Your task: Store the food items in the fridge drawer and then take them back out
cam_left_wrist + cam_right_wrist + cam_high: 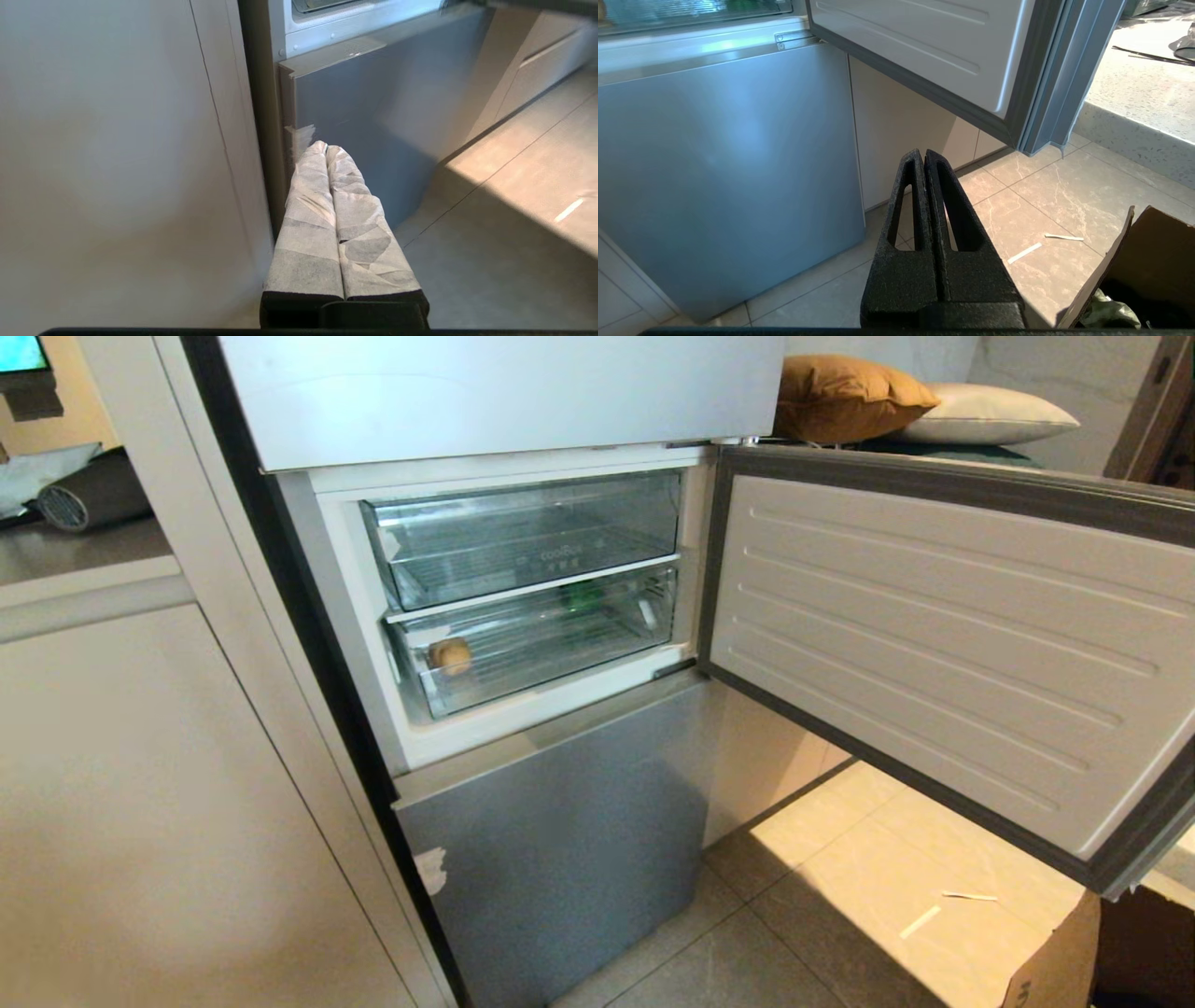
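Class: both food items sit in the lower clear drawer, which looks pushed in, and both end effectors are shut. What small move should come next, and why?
Probably raise the left end effector toward the lower drawer front: the potato and pepper lie inside, and it hangs low by the bottom panel.

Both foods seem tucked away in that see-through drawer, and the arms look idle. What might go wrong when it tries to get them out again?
1. The potato and pepper lie at opposite ends of the shut lower drawer; pulling it open may roll them.
2. The open door juts out on the robot's right, so that arm could bump it.
3. Both tools, left and right, are shut and low; they must open before grasping.
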